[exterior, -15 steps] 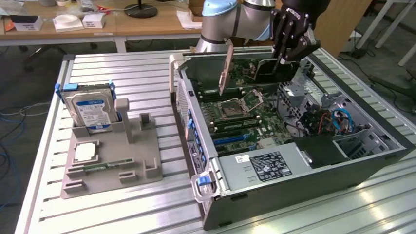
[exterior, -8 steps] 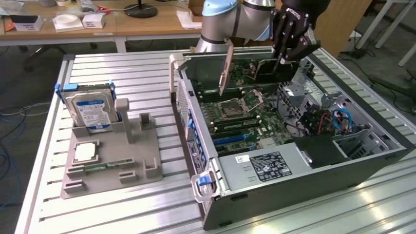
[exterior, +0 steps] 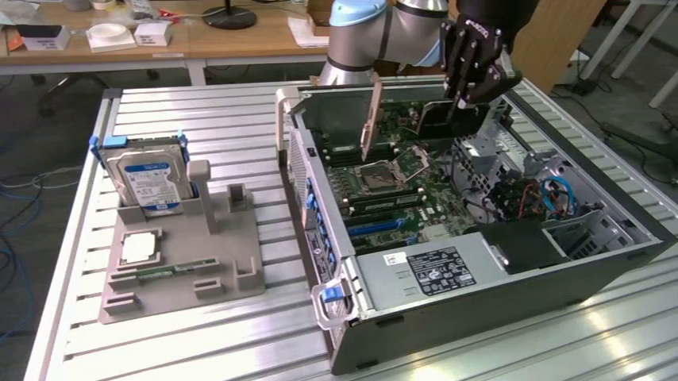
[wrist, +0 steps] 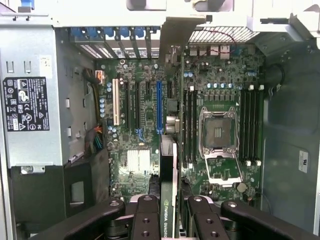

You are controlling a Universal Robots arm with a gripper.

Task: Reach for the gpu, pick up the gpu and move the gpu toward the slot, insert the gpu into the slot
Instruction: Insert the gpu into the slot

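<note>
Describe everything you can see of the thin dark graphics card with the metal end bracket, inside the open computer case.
The thin, flat, dark gpu stands on edge, clamped along its upper edge by the black gripper. An NVIDIA Quadro label runs along that edge, and a bare metal bracket closes one end. It hangs inside the open grey computer case, over the green motherboard. Whether its lower edge touches a slot cannot be told.

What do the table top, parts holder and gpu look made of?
table top: probably bare aluminium; silvery ribbed slats with a dull sheen.
parts holder: matte grey plastic, possibly printed; uniform colour, no shine.
gpu: seen edge-on, so unclear; dark board edge, printed label.
</note>
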